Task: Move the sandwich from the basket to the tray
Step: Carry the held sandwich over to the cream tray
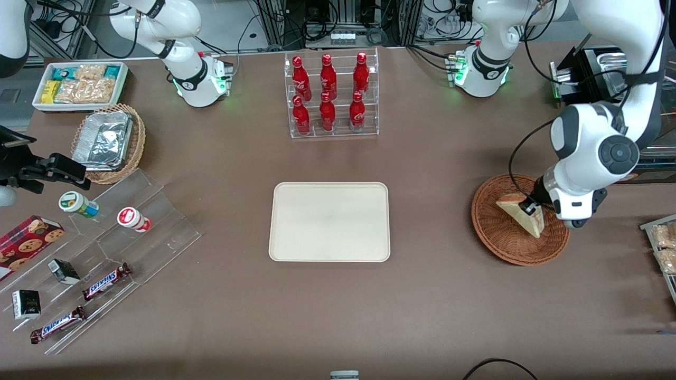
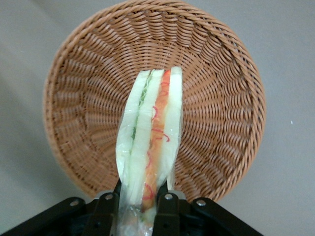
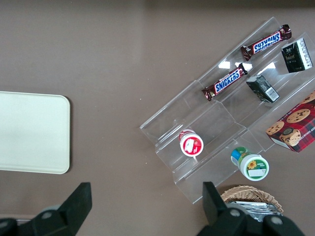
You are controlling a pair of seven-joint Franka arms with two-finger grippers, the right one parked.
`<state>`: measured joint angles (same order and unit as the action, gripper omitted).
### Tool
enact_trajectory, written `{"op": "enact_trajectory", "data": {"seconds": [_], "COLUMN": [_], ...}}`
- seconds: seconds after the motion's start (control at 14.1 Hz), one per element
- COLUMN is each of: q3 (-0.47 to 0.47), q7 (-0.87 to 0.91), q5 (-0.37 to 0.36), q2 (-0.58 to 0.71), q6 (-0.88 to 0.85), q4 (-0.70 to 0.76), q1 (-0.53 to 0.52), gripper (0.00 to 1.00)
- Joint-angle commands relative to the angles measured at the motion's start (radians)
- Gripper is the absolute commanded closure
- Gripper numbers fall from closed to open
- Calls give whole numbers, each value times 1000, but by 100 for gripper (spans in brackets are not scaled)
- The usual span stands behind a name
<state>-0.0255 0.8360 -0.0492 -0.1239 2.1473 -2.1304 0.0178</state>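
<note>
A brown desk [image 1: 433, 295] carries everything. Near its middle lies the cream tray [image 1: 330, 221], bare. Farther from the front camera than the tray stands a clear rack of red bottles [image 1: 332, 95]. Toward the working arm's end sits the reddish-brown basket [image 1: 501, 237]; just above it the gripper [image 1: 531, 208] has its fingers [image 2: 167, 209] closed on the sandwich [image 1: 523, 214]. Toward the parked arm's end lie a white bin of snacks [image 1: 79, 84], a tan wicker basket [image 1: 134, 142] holding a foil container, a clear stepped stand [image 1: 158, 211] and a cookie box [image 1: 26, 243].
</note>
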Motion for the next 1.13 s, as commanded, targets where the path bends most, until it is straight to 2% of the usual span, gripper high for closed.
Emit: {"op": "enact_trajectory", "data": {"seconds": [0.0,0.43,0.78,1.06], "q3": [1,-1,-1,-2], "q7": [6,18,8,17], "q5": [-32,-28,-18,-3], "q2": [76,64,6,-121], "q6": [-130,-383,-379,-340], "q4": [29,260,340,455], "q1": [57,263,408,494], "gripper": [84,83,83,83]}}
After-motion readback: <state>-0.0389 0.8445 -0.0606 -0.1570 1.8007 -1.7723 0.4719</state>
